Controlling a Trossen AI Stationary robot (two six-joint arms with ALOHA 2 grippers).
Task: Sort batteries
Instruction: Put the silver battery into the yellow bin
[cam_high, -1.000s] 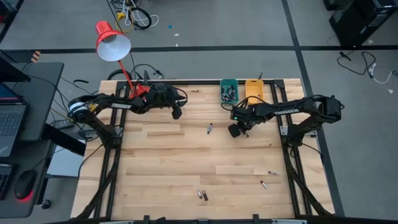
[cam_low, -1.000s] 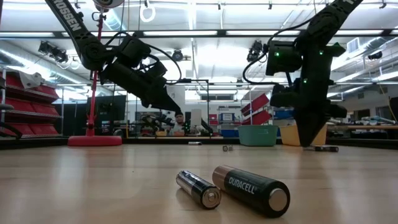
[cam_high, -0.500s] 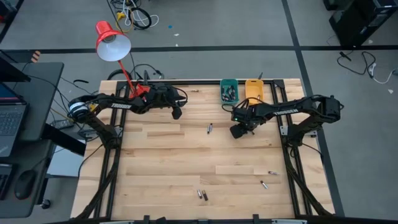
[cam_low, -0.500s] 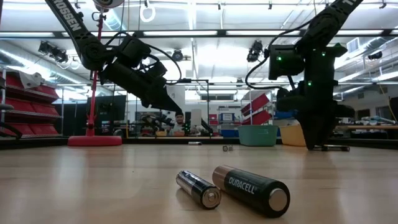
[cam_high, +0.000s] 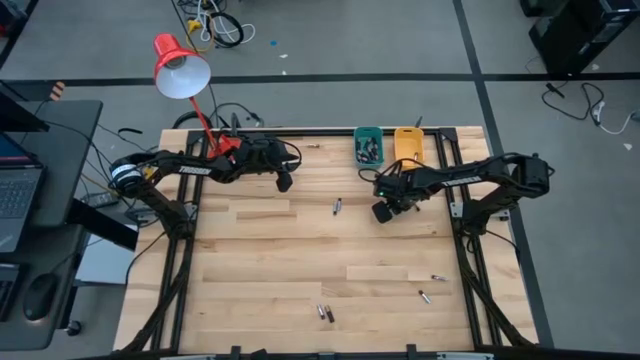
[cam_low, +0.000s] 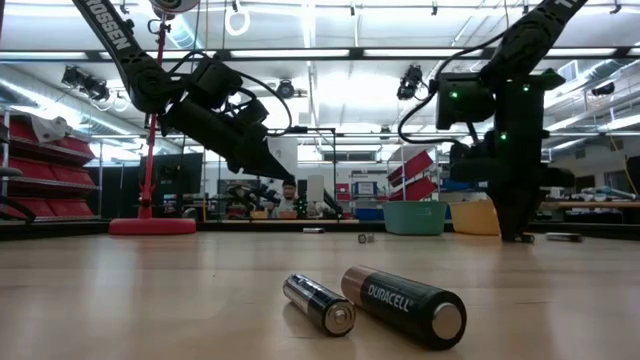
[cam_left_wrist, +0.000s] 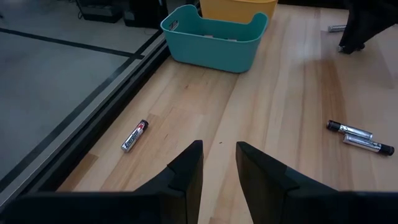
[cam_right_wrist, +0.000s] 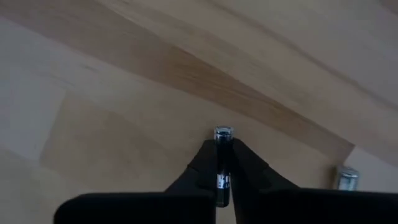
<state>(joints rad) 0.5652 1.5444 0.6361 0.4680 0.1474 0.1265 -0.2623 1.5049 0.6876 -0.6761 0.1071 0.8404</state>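
A pale wooden table (cam_high: 300, 250) with a black frame stands on a grey floor, and the low view looks across it into a bright workshop with red shelving and a person seated far behind. A red desk lamp (cam_high: 180, 66) leans in at the table's far left corner, near a laptop (cam_high: 18, 190) on a side desk. At the far edge sit a teal bin (cam_high: 367, 146), with several cells showing inside it, and a yellow bin (cam_high: 407, 145) just beside it. The right gripper (cam_right_wrist: 222, 163) points straight down at the table in front of the bins, its fingers (cam_right_wrist: 202, 163) pinched tight on a slim battery (cam_right_wrist: 222, 144) held end-out between them (another cell lies just beside it on the wood (cam_right_wrist: 345, 178)). The left gripper (cam_left_wrist: 217, 165) hangs tilted above the far left part of the table, its fingers a little apart with nothing between them. The other batteries lie scattered: one small silver-and-red cell (cam_left_wrist: 134, 135) near the far edge, a pair side by side toward the middle (cam_left_wrist: 359, 136), two more at the near edge (cam_low: 385, 300) close to the low camera, the larger marked Duracell and touching or nearly touching the thinner one, and two further cells on the near right side (cam_high: 430, 287), apart from each other.
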